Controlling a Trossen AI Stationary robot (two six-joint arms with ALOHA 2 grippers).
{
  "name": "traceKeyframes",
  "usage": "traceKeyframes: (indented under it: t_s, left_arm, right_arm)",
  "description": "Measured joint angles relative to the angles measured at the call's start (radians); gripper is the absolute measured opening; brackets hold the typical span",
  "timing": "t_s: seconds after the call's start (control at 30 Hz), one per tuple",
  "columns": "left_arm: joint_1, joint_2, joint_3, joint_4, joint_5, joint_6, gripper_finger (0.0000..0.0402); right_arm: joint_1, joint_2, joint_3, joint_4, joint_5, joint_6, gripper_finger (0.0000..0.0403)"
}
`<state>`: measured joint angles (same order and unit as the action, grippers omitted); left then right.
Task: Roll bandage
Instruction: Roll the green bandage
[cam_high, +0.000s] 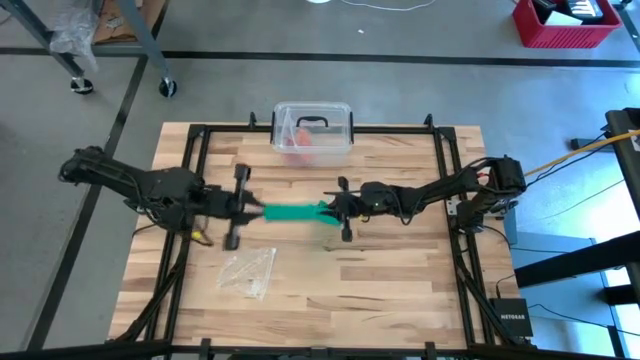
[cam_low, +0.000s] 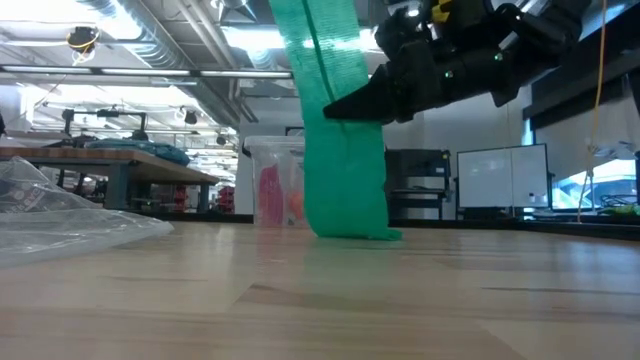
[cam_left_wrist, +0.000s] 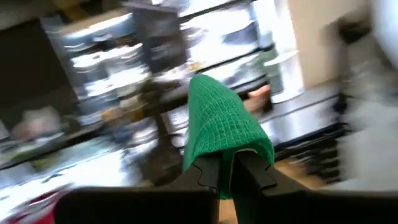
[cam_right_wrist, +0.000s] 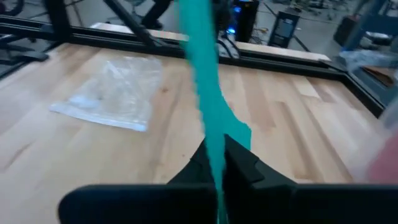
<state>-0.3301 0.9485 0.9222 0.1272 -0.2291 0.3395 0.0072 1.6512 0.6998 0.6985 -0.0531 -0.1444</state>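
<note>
Green bandage (cam_high: 291, 212) hangs stretched between both arms; left gripper (cam_left_wrist: 225, 176) pinches one end, right gripper (cam_right_wrist: 216, 163) pinches it partway along. Probably keeps it taut for rolling.

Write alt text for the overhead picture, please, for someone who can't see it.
Seen from above, two dark robot arms hold a green bandage stretched between them over a wooden table, the left gripper shut on one end and the right gripper partway along. A clear plastic box sits at the far edge and a clear wrapper lies nearer.
</note>
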Motion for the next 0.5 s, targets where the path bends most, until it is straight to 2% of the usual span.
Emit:
traceKeyframes:
  t_s: [0.1,0.2,0.33,0.5]
  left_arm:
    - [-0.003,0.024,0.000,-0.003,-0.216,0.063,0.0011]
    - [-0.003,0.043,0.000,-0.001,-0.348,0.116,0.0011]
    - [-0.004,0.058,0.000,-0.013,-0.427,0.167,0.0011]
    - [-0.004,0.057,0.000,-0.026,-0.436,0.170,0.0011]
  right_arm:
    - [0.039,0.000,0.015,-0.019,-0.001,-0.028,0.0005]
    - [0.083,0.000,0.053,-0.087,-0.001,-0.054,0.0006]
    - [0.152,-0.005,0.127,-0.263,0.009,-0.128,0.0003]
    - [0.236,-0.073,0.208,-0.403,0.091,-0.190,0.0003]
